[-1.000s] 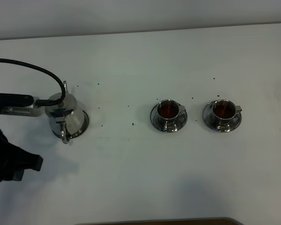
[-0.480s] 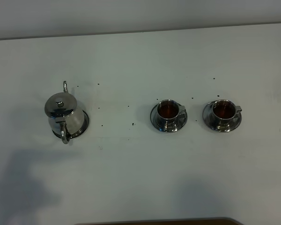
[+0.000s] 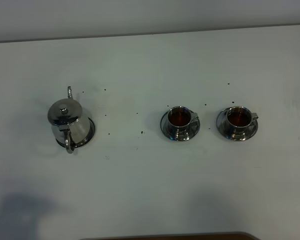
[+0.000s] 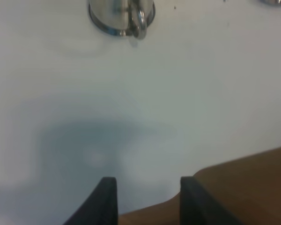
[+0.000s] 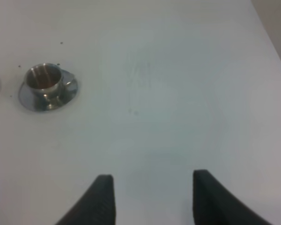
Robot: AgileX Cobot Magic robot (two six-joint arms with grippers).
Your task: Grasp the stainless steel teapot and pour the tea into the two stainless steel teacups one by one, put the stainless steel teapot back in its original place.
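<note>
1. No text, label, brand, number or sign can be read in any of the three views.
2. The stainless steel teapot (image 3: 66, 122) shows only bare polished metal, with no engraving or maker's mark that can be made out.
3. The two stainless steel teacups (image 3: 180, 120) (image 3: 237, 119) and their saucers carry no legible marking.
4. The white table (image 3: 150, 190) bears only small dark specks, which form no characters.
5. The gripper fingers seen in the wrist views are plain black, with no lettering.
</note>
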